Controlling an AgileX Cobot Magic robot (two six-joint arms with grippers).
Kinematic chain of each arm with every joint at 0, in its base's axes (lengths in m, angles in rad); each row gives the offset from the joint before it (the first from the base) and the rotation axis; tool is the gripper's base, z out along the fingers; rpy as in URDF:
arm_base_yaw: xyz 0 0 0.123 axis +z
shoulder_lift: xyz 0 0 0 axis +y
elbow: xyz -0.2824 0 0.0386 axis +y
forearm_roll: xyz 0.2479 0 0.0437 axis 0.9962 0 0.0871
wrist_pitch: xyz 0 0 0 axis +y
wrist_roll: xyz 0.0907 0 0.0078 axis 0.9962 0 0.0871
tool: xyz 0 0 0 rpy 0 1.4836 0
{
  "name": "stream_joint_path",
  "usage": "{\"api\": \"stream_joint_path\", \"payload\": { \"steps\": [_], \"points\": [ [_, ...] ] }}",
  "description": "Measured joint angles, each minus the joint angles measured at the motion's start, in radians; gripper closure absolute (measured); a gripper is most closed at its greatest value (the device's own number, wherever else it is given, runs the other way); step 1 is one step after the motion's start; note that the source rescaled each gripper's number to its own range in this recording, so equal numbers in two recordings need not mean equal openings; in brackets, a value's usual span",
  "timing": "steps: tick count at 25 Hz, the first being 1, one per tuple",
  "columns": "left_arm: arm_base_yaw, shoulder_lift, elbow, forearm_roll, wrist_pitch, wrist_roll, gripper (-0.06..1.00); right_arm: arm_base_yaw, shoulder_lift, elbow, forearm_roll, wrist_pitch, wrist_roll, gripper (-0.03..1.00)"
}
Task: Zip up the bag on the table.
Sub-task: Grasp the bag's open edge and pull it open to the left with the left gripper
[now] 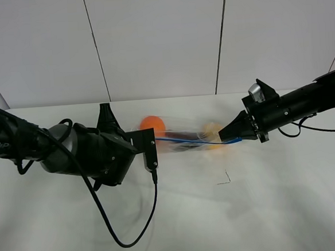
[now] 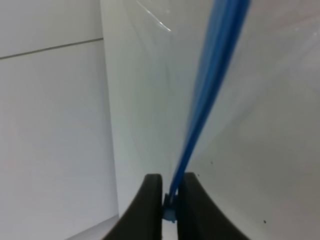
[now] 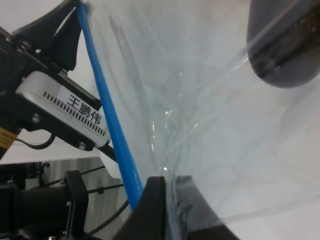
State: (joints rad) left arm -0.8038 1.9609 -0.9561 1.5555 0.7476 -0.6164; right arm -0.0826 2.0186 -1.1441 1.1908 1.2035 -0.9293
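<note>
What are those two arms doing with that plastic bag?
Two robot arms hold a clear bag stretched between them over the white table. The right gripper pinches one end of it, and the left gripper is closed on the blue zipper strip at the other end. An orange toy and a yellow toy show through the plastic. Whether the zipper is fully closed cannot be told from here.

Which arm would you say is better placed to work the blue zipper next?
Left, probably: the left gripper pinches the blue zipper strip of the bag, while the right gripper only clamps clear plastic beside it.
</note>
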Motion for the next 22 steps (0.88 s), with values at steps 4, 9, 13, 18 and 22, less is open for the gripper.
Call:
{"api": "stream_joint_path", "payload": {
  "steps": [4, 9, 13, 18, 22],
  "points": [
    [0.006, 0.0, 0.0, -0.004, 0.0, -0.002, 0.51, -0.003, 0.0, 0.0, -0.016, 0.0, 0.0, 0.97],
    [0.006, 0.0, 0.0, -0.006, 0.0, -0.005, 0.29, -0.003, 0.0, 0.0, -0.017, 0.0, 0.0, 0.97],
    [0.006, 0.0, 0.0, -0.006, 0.0, -0.005, 0.27, -0.003, 0.0, 0.0, -0.017, 0.0, 0.0, 0.97],
    [0.006, 0.0, 0.0, -0.011, 0.003, -0.005, 0.27, -0.003, 0.0, 0.0, -0.017, 0.0, 0.0, 0.97],
    [0.006, 0.0, 0.0, -0.011, 0.038, -0.019, 0.27, -0.003, 0.0, 0.0, -0.017, 0.0, 0.0, 0.97]
  ]
}}
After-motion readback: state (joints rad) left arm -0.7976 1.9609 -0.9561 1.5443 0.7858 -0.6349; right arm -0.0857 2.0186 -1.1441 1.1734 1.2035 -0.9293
